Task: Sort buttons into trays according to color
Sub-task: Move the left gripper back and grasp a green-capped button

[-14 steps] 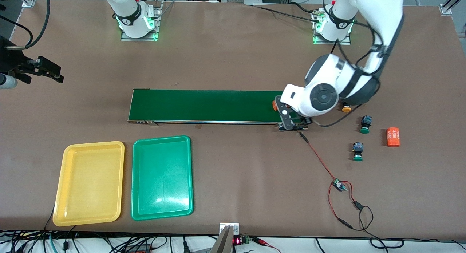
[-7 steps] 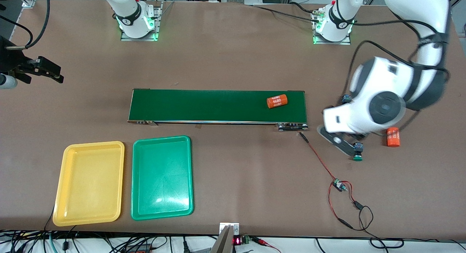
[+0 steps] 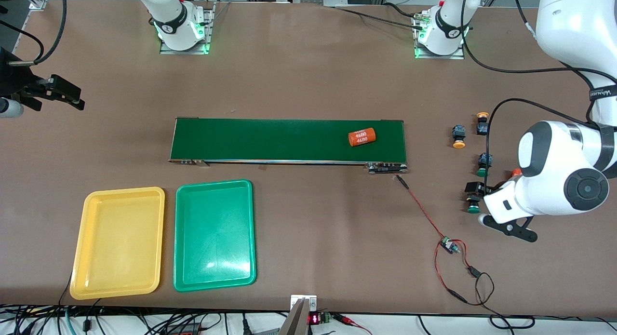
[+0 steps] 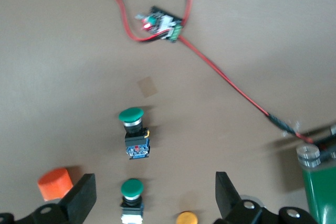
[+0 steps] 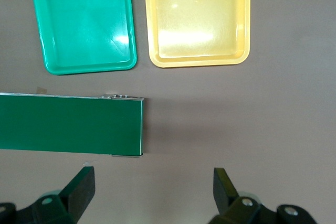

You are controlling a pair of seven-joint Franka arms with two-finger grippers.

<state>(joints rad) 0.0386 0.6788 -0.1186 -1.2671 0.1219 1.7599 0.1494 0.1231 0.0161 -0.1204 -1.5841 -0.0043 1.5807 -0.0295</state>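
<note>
Stretching across the middle of the table [image 3: 308, 74] is the long dark-green conveyor belt [image 3: 270, 140], an orange cylinder [image 3: 362, 137] lying on it toward the left arm's end. Nearer the front camera, at the right arm's end, the yellow tray [image 3: 79, 258] and the green tray [image 3: 181, 258] sit side by side, both bare inside; the right wrist view shows them too, past the belt's end.

Over at the left arm's end, the left gripper [image 4: 155, 198] hangs above the cluster of buttons, jaws spread wide and grasping nothing, both fingers [image 4: 81, 198] clear of everything. Between them, lower down, lies one green button [image 4: 132, 195]; a second green button [image 4: 135, 135] lies on its side just beside it. Two yellow-orange buttons [image 3: 459, 136] rest farther from the camera, close together. A second orange cylinder [image 4: 54, 183] peeks out by the finger.

The right gripper [image 5: 152, 198] waits over bare table near the belt's end, jaws released, empty.
</note>
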